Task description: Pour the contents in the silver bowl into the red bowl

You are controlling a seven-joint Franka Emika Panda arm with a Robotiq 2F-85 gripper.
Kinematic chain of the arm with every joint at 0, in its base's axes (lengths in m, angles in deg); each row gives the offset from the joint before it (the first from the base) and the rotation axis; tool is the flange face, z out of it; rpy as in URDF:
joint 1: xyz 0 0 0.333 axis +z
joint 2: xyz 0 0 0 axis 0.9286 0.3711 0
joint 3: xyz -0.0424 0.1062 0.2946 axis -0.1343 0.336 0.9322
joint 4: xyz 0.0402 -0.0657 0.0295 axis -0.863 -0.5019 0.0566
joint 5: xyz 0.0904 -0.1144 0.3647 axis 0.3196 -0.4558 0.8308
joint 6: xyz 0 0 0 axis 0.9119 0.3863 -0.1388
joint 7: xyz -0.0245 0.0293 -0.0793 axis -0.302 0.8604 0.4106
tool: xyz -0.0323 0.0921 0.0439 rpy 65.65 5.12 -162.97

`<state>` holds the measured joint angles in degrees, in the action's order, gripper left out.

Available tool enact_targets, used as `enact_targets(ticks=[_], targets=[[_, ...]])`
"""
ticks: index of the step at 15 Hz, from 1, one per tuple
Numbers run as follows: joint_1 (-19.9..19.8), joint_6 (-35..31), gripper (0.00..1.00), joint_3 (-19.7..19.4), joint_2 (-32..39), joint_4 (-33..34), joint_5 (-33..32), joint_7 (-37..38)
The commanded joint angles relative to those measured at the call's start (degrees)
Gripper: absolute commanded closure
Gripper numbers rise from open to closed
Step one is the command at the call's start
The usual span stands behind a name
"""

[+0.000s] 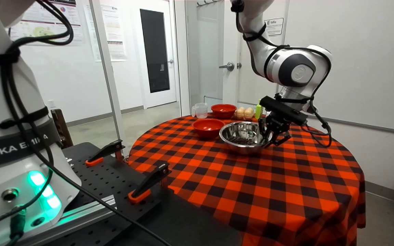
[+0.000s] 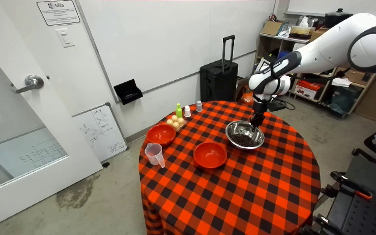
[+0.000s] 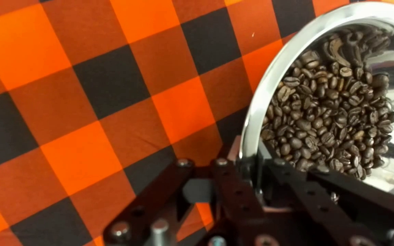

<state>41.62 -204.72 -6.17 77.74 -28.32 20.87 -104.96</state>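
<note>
Room: whiteboard (image 2: pixel 158 42) behind, checked tablecloth (image 2: pixel 263 186) in front.
Silver bowl (image 1: pixel 241 149): on the tablecloth, coffee beans (image 3: pixel 327 119) inside, near red bowl (image 2: pixel 210 155) just beside.
Jaws: on my gripper (image 3: pixel 249 150) they look clamped on the bowl's rim, one inside, one outside.
Pour: I should lift level, centre over the near red bowl, then tip slowly; held by one edge, the load may twist and the beans rush.
Views: my wrist view shows the pinched rim and single beans, but no red bowl; both exterior views show two, the farther red bowl (image 2: pixel 161 134) probably not my target.
</note>
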Motion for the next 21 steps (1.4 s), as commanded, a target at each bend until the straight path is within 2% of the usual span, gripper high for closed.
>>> enact_targets(ticks=[1, 6, 10, 14, 21], targets=[[-0.4, 1.4, 0.98, 0.2, -0.2, 1.2, 0.4, -0.9], [1.0, 3.2, 0.98, -1.0, -3.1, -0.4, -1.6, 0.3], [3.7, 9.0, 0.98, -2.2, -4.7, 0.3, -5.4, 1.2], [7.9, 12.6, 0.98, -3.1, -6.8, -0.2, -9.7, 3.2], [16.3, 10.7, 0.98, -4.9, -9.5, -1.8, -16.4, 10.6]])
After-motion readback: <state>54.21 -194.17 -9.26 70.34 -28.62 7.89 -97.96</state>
